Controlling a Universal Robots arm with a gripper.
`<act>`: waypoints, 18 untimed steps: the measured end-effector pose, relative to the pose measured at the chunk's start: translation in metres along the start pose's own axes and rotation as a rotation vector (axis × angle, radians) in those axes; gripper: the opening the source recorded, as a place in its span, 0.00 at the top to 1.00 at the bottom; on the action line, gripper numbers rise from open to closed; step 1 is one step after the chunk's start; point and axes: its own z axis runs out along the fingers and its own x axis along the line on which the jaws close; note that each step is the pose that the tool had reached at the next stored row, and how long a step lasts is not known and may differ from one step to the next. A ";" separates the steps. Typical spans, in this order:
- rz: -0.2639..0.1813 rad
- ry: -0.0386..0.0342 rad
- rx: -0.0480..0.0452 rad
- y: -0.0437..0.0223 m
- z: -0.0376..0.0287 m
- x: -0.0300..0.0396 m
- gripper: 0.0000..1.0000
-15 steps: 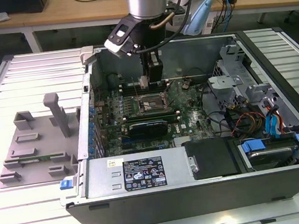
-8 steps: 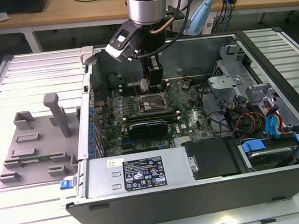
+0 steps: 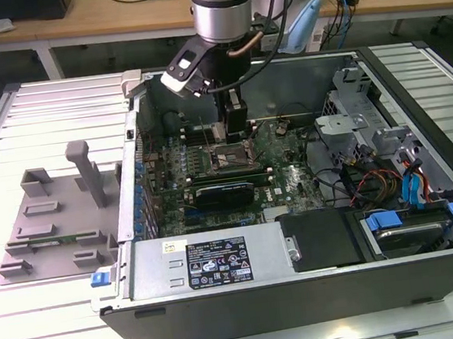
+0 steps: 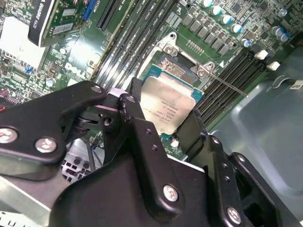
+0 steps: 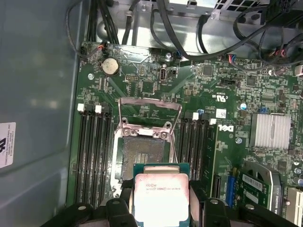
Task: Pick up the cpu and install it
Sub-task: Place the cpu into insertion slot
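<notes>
Silvery-grey metal lid w/ green border: the cpu [image 5: 161, 195], flat & square, is pinched by two opposite edges btwn the black fingers [image 5: 125, 208] of the gripper [image 5: 161, 208], seen in both wrist views. It sits over the near edge of the open socket [image 5: 142, 153], a dull square recess w/ thin metal frame flipped back, on the green motherboard [image 5: 156, 90]. Can't tell if cpu touches it. Finned heatsink [image 5: 271, 130] nearby.

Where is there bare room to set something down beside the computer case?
Bare slatted table around the grey fixture, on the exterior view's left. The case is crowded: cables, drive bays, the tool holding the cpu.
</notes>
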 end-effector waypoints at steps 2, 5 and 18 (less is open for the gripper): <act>-0.001 -0.0004 -0.0051 0.0000 0.0030 0.0001 0.45; -0.002 -0.0010 -0.0123 -0.0001 0.0068 0.0002 0.45; -0.011 -0.0021 -0.0288 -0.0008 0.0312 0.0016 0.45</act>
